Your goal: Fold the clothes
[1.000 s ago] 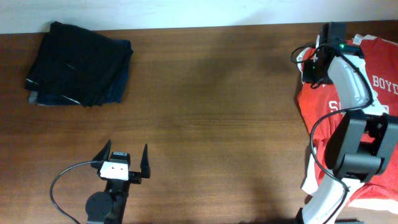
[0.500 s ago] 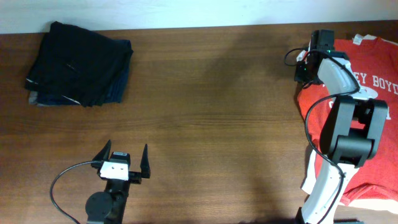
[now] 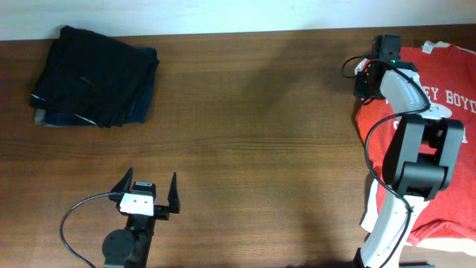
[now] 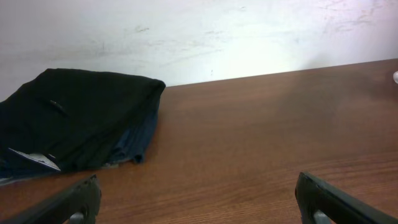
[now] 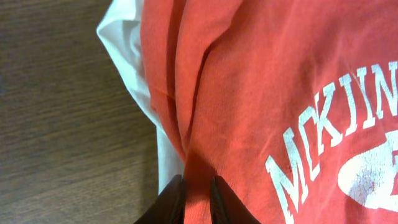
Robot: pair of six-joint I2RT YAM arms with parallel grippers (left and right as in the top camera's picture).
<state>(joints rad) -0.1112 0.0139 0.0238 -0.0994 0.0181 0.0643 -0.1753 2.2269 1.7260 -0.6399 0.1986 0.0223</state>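
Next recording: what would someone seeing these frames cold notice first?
The orange-red T-shirt with white lettering at the table's right edge draws the eye, with the right gripper pinching a fold of it between its fingers. Across the table, a dark folded pile lies at the far left corner, and the left gripper sits open near the front edge.

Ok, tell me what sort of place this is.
Probably a robot lab bench for folding practice, not a home: a bare wooden table against a plain wall, a left arm and right arm at its edge, a red shirt and folded dark clothes.
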